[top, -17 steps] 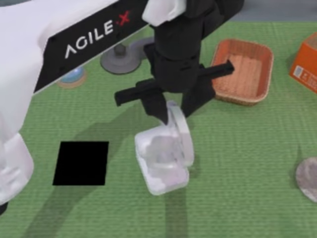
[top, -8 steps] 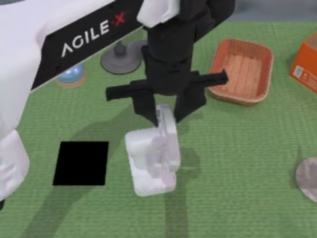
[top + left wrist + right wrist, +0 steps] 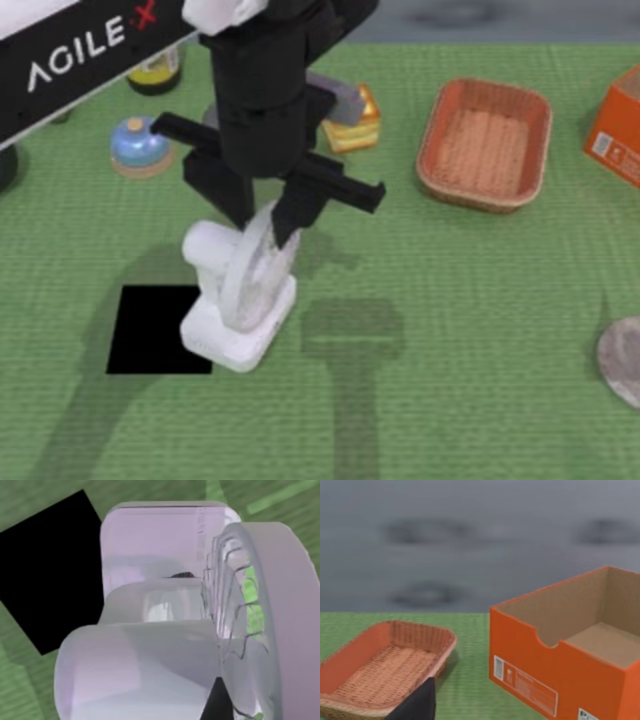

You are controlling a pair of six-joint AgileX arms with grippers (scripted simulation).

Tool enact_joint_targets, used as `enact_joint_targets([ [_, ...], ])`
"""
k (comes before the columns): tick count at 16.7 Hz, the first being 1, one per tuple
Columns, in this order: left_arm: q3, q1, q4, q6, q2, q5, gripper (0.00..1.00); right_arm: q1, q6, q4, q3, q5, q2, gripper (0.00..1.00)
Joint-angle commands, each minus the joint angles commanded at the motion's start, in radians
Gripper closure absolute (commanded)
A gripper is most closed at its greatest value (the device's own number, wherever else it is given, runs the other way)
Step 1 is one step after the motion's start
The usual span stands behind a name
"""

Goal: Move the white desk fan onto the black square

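Note:
The white desk fan (image 3: pixel 240 300) hangs tilted above the green mat, its round grille head (image 3: pixel 250 265) pinched edge-on in my left gripper (image 3: pixel 262 225), which is shut on it. The fan's base (image 3: pixel 235 335) overlaps the right edge of the black square (image 3: pixel 155 330) as seen from above. In the left wrist view the fan (image 3: pixel 170 610) fills the frame, with the black square (image 3: pixel 50 570) beside its base. My right gripper is out of the top view, parked on the right side; only a dark sliver of it shows in its wrist view.
A wicker basket (image 3: pixel 485 143) and an orange open box (image 3: pixel 615 125) stand at the back right, also seen as basket (image 3: pixel 385 665) and box (image 3: pixel 565 655). A blue bell (image 3: pixel 142 145), a yellow-orange item (image 3: pixel 350 120) and a grey disc (image 3: pixel 622 360) lie around.
My left gripper has carried the fan to the left and turned it, from the middle of the mat to the black square's right edge. The T-shaped shadow on the mat has stayed in place.

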Motion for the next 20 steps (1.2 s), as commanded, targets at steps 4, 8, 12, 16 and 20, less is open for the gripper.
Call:
enact_joint_targets([
  [4,-0.1,0.078,0.038,0.488,-0.09,0.002,1.0,0.0,0.0,0.0,0.0,0.0,0.0,0.0],
  [8,-0.211,0.155,0.076,0.925,-0.181,0.004,1.0,0.0,0.0,0.0,0.0,0.0,0.0,0.0],
  [12,-0.308,0.215,0.102,1.224,-0.249,0.003,1.0,0.0,0.0,0.0,0.0,0.0,0.0,0.0],
  [16,-0.36,0.246,0.113,1.356,-0.281,0.003,1.0,0.0,0.0,0.0,0.0,0.0,0.0,0.0],
  [20,-0.363,0.247,0.113,1.362,-0.283,0.002,1.0,0.0,0.0,0.0,0.0,0.0,0.0,0.0],
])
